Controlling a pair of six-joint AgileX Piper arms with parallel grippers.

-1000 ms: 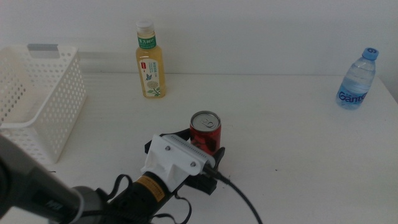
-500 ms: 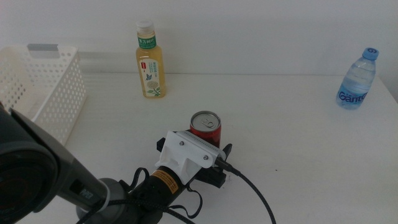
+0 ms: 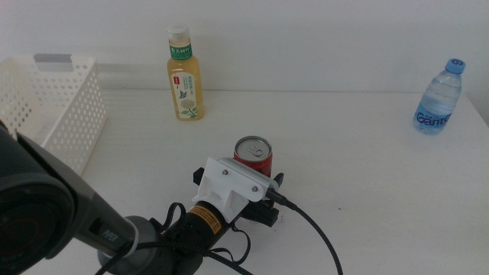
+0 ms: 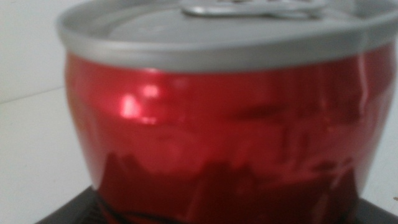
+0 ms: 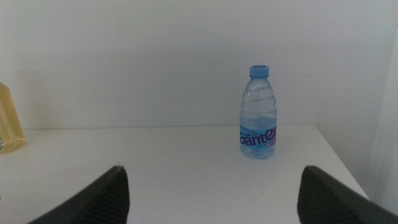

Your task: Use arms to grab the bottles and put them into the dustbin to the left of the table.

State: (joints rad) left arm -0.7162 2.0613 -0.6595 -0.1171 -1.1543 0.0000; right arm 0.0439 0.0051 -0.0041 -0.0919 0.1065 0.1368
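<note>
While upright, the red can sits between the left hand's open fingers.

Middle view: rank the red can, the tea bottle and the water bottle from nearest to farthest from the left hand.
1. Red can, right at the left hand.
2. Tea bottle, far side, near the basket.
3. Water bottle, far right corner.

middle view high, looking forward and down over table, left wrist view pressed close to red can, right wrist view low, level, farther off, sharing water bottle with middle view
</note>
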